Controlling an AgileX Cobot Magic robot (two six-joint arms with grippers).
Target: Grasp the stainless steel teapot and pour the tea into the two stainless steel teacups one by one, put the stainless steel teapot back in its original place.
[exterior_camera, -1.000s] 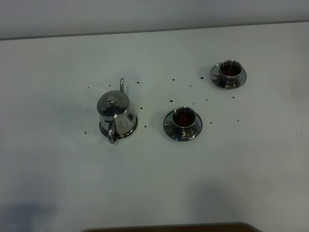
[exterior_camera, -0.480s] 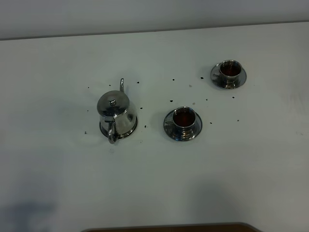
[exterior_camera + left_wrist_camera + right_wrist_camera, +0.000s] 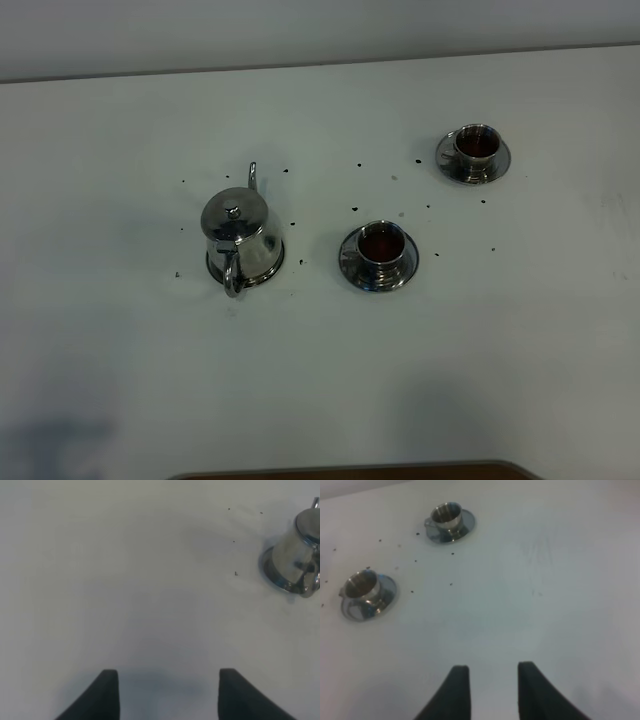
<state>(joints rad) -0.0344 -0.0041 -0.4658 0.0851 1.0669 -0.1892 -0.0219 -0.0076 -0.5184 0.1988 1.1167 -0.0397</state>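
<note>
The stainless steel teapot [image 3: 240,235] stands upright on its round steel coaster [image 3: 274,264], the original place, left of centre, with its handle toward the front and its spout toward the back. It also shows at the edge of the left wrist view, the teapot [image 3: 295,552] on the coaster [image 3: 272,575]. Two steel teacups on saucers hold dark tea: the near cup [image 3: 381,243] [image 3: 362,586] and the far cup [image 3: 477,143] [image 3: 445,514]. My left gripper [image 3: 169,682] is wide open over bare table, well away from the teapot. My right gripper [image 3: 490,672] has its fingers a narrow gap apart, holding nothing.
Small dark specks [image 3: 355,208] are scattered on the white table [image 3: 500,340] around the pot and cups. A dark edge [image 3: 340,470] runs along the table's front. Neither arm shows in the exterior high view.
</note>
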